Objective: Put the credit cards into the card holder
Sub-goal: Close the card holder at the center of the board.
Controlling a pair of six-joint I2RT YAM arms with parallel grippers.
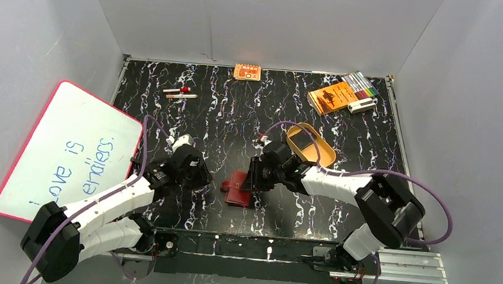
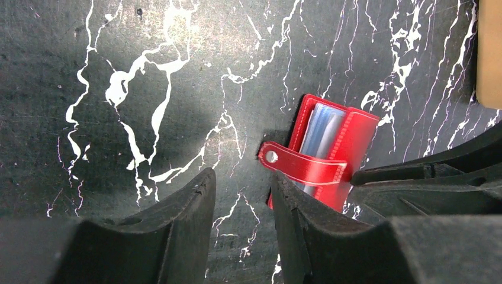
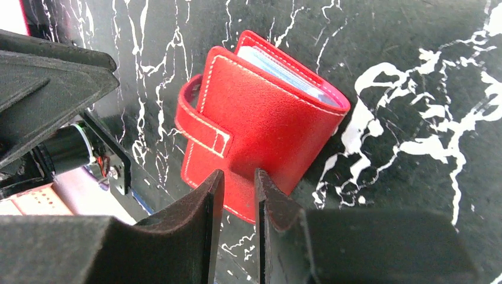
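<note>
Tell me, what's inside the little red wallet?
Inside the red wallet I can see pale blue clear sleeves peeking out. It's mostly folded shut, so I can't tell if any card is in there.

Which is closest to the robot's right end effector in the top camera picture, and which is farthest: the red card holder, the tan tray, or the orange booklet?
Starting from the right end effector:
1. the card holder, right at its tips, on the near side of the table.
2. the tan tray, farther back and to the right.
3. the orange booklet, way off by the far right corner.
</note>
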